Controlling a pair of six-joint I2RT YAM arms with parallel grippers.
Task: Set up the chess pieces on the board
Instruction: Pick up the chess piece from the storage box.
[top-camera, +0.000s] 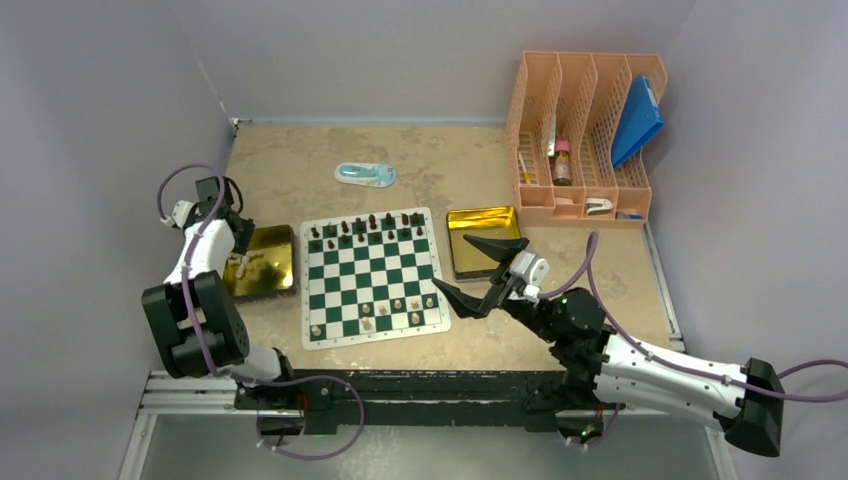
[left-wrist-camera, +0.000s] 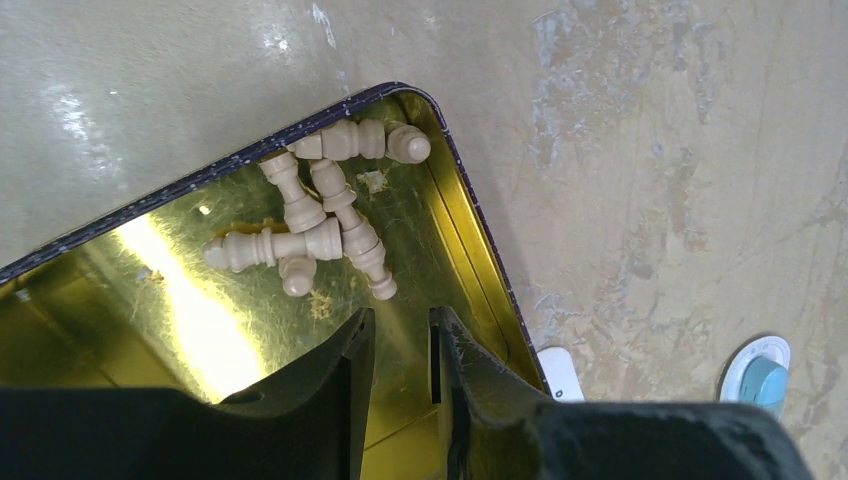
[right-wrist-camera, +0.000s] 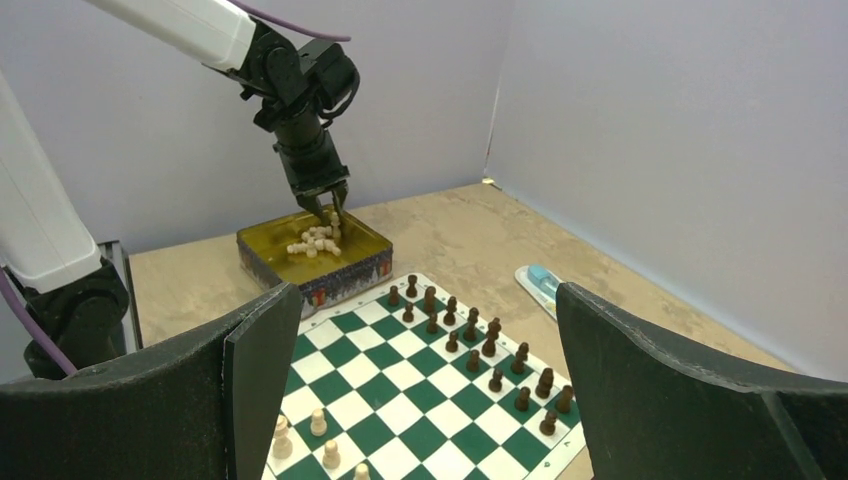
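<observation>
Beige table (top-camera: 480, 170). At left, the left gripper (left-wrist-camera: 402, 320) hovers over a gold tray (left-wrist-camera: 120, 320) of loose cream pieces (left-wrist-camera: 320, 215), fingers a narrow gap apart, holding nothing. In the centre, the board (top-camera: 372, 270) carries dark pieces (top-camera: 372, 228) on its far rows and a few cream ones nearer. At its right edge, the right gripper (top-camera: 450, 259) gapes wide and holds nothing.

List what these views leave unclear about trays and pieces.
- Left wrist: left gripper hides the near part of the gold metal tray; piled cream chess pieces overlap, count unclear.
- Top: right gripper covers part of the second gold tray; contents unclear.
- Top: dark brown pieces on the green-and-white checkered board too small to identify.
</observation>
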